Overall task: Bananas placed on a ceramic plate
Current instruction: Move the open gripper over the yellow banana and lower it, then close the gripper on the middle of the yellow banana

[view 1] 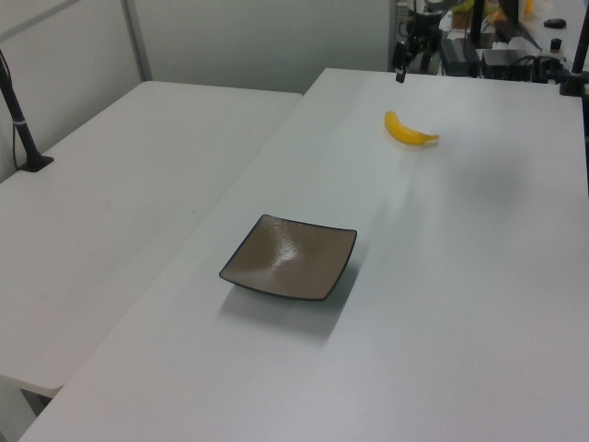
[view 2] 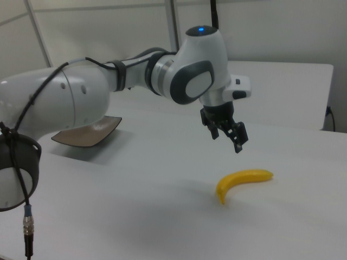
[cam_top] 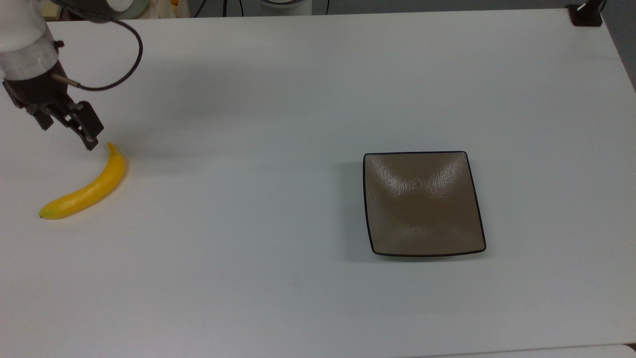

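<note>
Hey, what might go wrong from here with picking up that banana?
The open hand hangs near the banana's stem end, not its middle, so closing there may pinch the thin tip and let it slip or swing. The ceramic plate sits far across the table, so a weak grip could drop the banana in transit.

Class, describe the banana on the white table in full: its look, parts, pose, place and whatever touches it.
The banana is a single smooth, bright-yellow, curved fruit with a pointed stem and a slightly greenish tip. It lies flat on the white table near the top view's left edge, far from the brown plate. Nothing but the table touches it. The tool hovers open above, near its stem end.
</note>
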Controlling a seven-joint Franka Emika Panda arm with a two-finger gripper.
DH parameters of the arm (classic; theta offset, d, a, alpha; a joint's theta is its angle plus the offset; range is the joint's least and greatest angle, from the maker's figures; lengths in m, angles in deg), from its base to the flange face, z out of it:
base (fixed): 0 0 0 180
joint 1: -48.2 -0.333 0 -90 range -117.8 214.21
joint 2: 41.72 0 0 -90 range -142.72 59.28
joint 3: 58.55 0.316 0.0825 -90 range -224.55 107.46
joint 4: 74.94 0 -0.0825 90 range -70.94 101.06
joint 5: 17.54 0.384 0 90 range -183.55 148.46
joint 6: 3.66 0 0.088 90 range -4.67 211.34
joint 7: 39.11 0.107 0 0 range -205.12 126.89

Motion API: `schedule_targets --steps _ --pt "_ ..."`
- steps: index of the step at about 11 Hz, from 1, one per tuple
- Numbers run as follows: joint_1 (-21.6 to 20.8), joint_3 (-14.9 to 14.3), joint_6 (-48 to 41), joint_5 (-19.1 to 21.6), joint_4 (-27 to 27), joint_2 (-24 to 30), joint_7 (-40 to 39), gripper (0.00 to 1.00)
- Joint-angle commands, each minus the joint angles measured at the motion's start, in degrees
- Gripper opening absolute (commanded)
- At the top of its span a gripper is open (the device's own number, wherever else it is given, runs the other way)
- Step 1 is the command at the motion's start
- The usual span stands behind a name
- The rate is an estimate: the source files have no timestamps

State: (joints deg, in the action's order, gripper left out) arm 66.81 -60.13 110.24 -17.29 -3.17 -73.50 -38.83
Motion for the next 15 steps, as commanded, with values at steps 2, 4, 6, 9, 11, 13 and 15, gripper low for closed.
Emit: schedule_targets --steps 2,4,6,9,11,13,15 --pt "-0.1 -0.3 5.2 0.1 -1.8 -6.3 2.6 1.00" --pt "-0.2 -0.3 7.5 0.0 -1.7 -8.6 3.7 1.00" --pt "-0.2 -0.3 10.4 0.0 -1.0 -10.1 3.9 1.00" --pt "-0.1 -0.3 12.4 -0.1 -0.8 -12.2 4.9 1.00" --pt "-0.1 -0.3 13.8 -0.1 -0.1 -12.8 5.0 1.00" --pt "-0.1 -0.3 13.7 -0.1 -0.1 -12.8 4.9 0.84" --pt "-0.1 -0.3 13.6 0.0 -0.1 -12.7 5.0 0.65"
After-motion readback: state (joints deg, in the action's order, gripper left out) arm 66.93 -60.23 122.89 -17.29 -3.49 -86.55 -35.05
